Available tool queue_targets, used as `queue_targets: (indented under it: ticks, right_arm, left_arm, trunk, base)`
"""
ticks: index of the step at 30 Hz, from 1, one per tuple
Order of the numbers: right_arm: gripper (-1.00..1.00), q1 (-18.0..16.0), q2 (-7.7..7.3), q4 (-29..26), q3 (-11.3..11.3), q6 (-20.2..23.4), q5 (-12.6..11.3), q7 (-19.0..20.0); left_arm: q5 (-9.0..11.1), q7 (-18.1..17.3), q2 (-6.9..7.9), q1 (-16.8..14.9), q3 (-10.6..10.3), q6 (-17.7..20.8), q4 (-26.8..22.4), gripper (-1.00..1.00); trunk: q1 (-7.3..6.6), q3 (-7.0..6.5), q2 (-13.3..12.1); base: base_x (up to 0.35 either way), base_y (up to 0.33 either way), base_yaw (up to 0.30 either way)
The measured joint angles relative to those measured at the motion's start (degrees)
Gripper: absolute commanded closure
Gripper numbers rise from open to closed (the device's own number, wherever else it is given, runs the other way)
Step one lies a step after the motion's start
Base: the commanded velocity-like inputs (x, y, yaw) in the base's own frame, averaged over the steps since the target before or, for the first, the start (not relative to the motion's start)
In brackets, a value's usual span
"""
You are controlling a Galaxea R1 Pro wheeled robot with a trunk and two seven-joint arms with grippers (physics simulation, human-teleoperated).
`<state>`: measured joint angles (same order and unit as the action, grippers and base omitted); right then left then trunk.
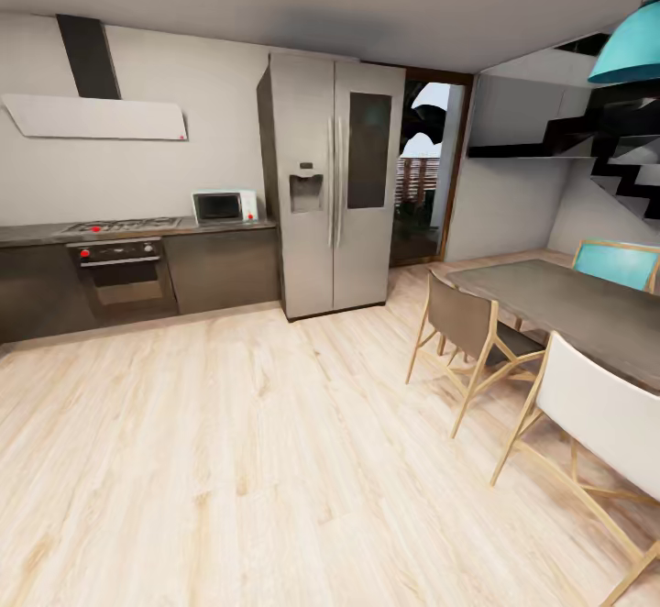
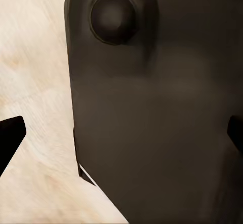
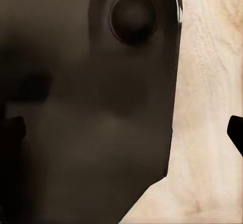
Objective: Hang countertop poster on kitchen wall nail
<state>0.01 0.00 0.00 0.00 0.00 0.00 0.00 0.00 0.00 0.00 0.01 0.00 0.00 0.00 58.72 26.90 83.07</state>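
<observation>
The poster is out of view, and so is the grey countertop with the sink. In the left wrist view my left gripper (image 2: 121,135) is open, its black fingertips (image 2: 10,138) at the picture's two sides, with a dark part of the robot's body (image 2: 152,107) and pale wood floor behind. My right gripper (image 3: 124,130) is open too in the right wrist view, one fingertip (image 3: 236,133) at the edge, over the same dark body and floor. Neither holds anything.
A dark counter (image 1: 211,226) with gas hob (image 1: 124,225), oven (image 1: 121,277) and white microwave (image 1: 223,206) runs along the far wall. A steel fridge (image 1: 335,185) stands beside it. A dining table (image 1: 568,300) with chairs (image 1: 472,327) is at the right. Open wood floor (image 1: 229,460) lies ahead.
</observation>
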Motion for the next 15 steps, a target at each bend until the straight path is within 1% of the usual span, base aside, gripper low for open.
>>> queue_targets:
  ticks: [3,9,11,15]
  right_arm:
    - [-1.0,-0.97,0.82,-1.0,-0.13,-0.87,-0.13,0.05]
    - [-1.0,-2.95,0.83,-3.0,-0.12,-2.69,-0.12,0.05]
    - [-1.0,-3.61,0.83,-3.65,-0.13,-3.33,-0.12,0.05]
    - [-1.0,-4.93,0.83,-4.96,-0.13,-4.62,-0.12,0.05]
  left_arm:
    - [-0.18,-0.77,-0.97,0.94,0.02,-0.89,-0.87,-1.0]
    - [-0.18,-0.78,-2.89,2.88,0.01,-2.82,-2.77,-1.0]
    - [-0.18,-0.78,-3.04,3.52,0.02,-3.47,-3.4,-1.0]
    - [-0.17,-0.78,-3.04,3.64,0.02,-4.76,-4.68,-1.0]
  trunk:
    - [0.01,-0.02,-0.01]
    - [0.0,-0.02,-0.01]
    - [0.0,-0.02,-0.01]
    - [0.0,-0.02,-0.01]
  base:
    - [0.0,0.0,0.0]
    - [0.0,0.0,0.0]
    - [0.0,0.0,0.0]
    - [0.0,0.0,0.0]
